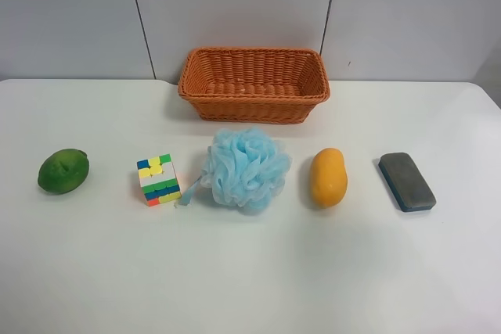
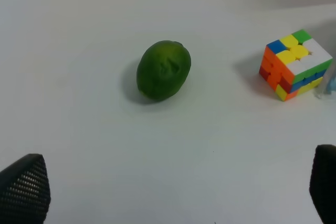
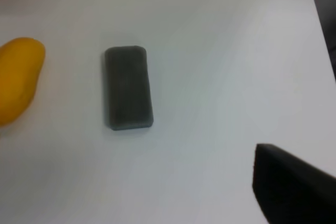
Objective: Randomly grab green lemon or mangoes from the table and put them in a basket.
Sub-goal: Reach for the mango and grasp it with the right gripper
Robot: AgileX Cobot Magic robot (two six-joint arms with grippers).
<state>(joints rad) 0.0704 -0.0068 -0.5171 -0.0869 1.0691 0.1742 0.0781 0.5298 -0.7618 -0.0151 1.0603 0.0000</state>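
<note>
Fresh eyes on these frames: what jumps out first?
The fluffy light-blue bath pouf at the centre of the row grabs the eye first, with the orange-brown wicker basket just behind it. Then the fruit colours: the green lemon at the exterior high view's left end, and the mango to the pouf's right in that view.

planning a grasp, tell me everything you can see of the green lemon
The green lemon is a dark green, glossy oval with faintly dimpled skin, whole, lying on its side on the white table. It ends the row of objects, beside the multicoloured cube but clear of it. Only the table touches it.
</note>
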